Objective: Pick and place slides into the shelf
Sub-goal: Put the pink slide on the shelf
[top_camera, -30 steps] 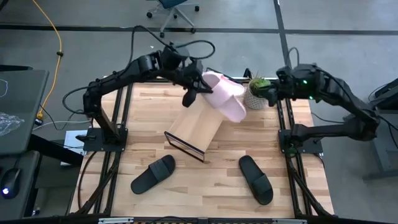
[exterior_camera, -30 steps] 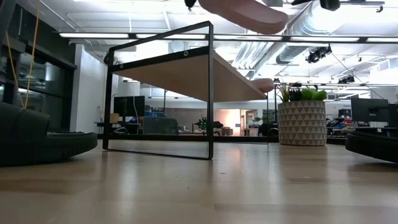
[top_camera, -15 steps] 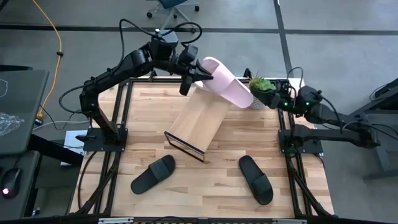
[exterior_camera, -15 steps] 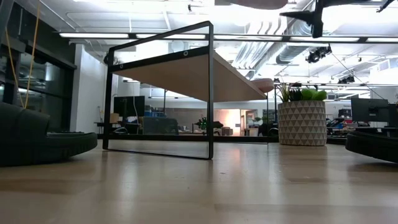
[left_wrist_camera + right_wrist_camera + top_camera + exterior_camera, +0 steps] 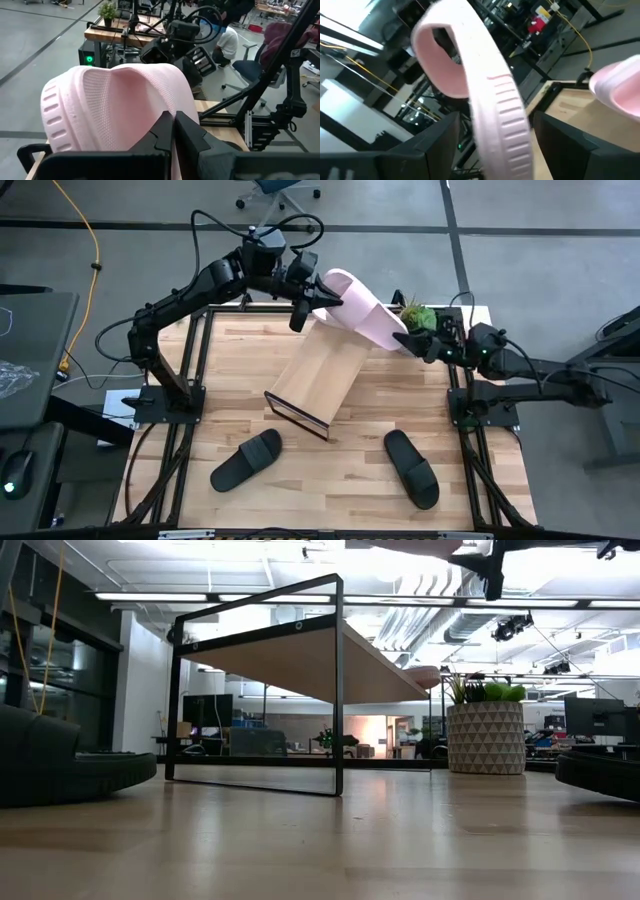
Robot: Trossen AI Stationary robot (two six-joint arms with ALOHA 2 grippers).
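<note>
The left gripper point(image 5: 318, 298) was clamped shut on one end of a pale pink slide point(image 5: 362, 322), holding it in the air above the far, upper end of the slanted shelf point(image 5: 318, 376); judging by its thick ribbed sole and broad textured strap, it was probably light, springy foam that flexes a little under a pinch, best taken at the sole's edge or the strap. Its long axis ran from the left gripper towards the right gripper point(image 5: 418, 343), whose fingers stood wide apart around its far end without closing.
</note>
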